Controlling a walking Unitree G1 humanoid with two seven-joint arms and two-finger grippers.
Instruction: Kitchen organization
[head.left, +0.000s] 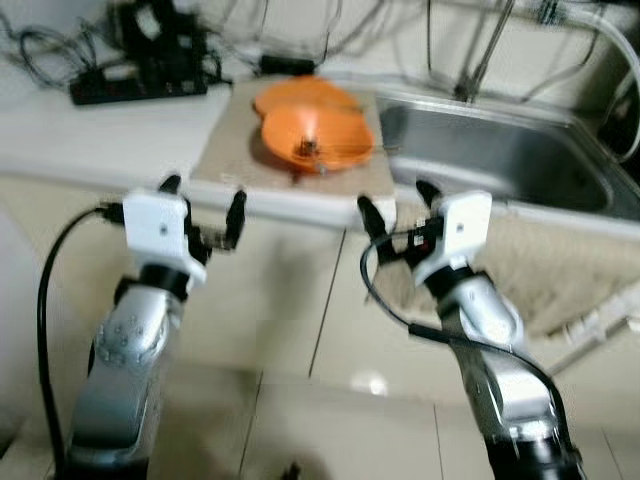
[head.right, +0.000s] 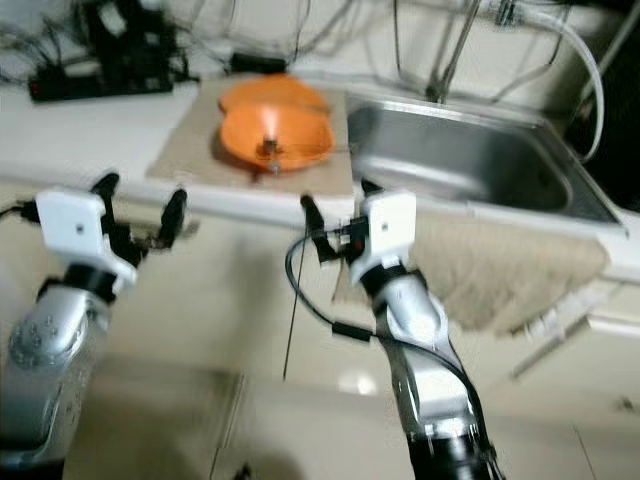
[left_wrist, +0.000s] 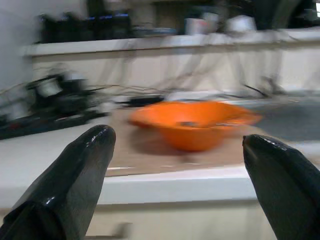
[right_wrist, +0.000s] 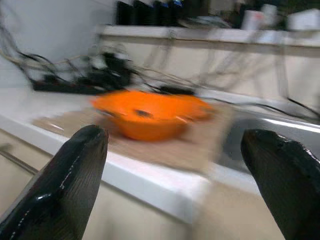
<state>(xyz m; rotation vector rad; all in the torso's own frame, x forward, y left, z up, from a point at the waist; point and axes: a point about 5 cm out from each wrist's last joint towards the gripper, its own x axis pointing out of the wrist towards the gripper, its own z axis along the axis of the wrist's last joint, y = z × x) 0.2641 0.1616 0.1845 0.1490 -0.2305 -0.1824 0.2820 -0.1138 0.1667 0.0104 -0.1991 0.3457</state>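
Note:
An orange bowl (head.left: 313, 130) with something small and dark inside sits on a tan mat (head.left: 232, 150) on the white counter, just left of the steel sink (head.left: 500, 150). The same bowl (left_wrist: 195, 122) appears ahead of the left wrist camera, and the bowl (right_wrist: 150, 114) also lies ahead of the right one. My left gripper (head.left: 203, 205) is raised in front of the counter edge, open and holding nothing. My right gripper (head.left: 398, 205) is raised beside it, below the sink's near corner, also open and holding nothing. Both stay short of the bowl.
A black power strip (head.left: 135, 88) with tangled cables lies at the counter's back left. A faucet (head.left: 480, 50) rises behind the sink. A beige towel (head.left: 560, 270) hangs over the counter front on the right. Cabinet doors (head.left: 290, 300) stand below the counter.

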